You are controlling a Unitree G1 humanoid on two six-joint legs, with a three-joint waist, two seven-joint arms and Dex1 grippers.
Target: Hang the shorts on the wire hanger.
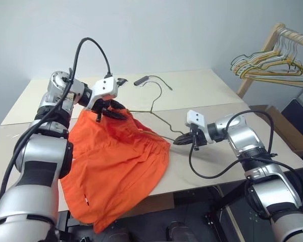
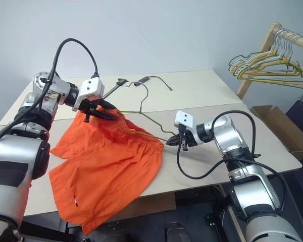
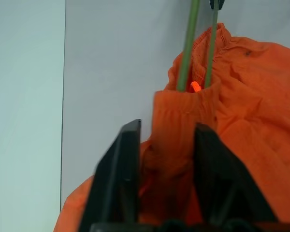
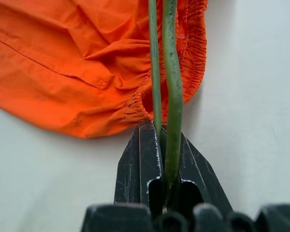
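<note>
Head view: bright orange shorts drape off the table edge, tiny white mark unreadable; left wrist view: left gripper closes on the waistband; right wrist view: right gripper clamps the wire hanger.

Open tabletop at 1 o'clock; black tool at 12 blocks far edge. Hanger bundle on rack crowds 2 o'clock. Shorts cover 8 o'clock.
</note>
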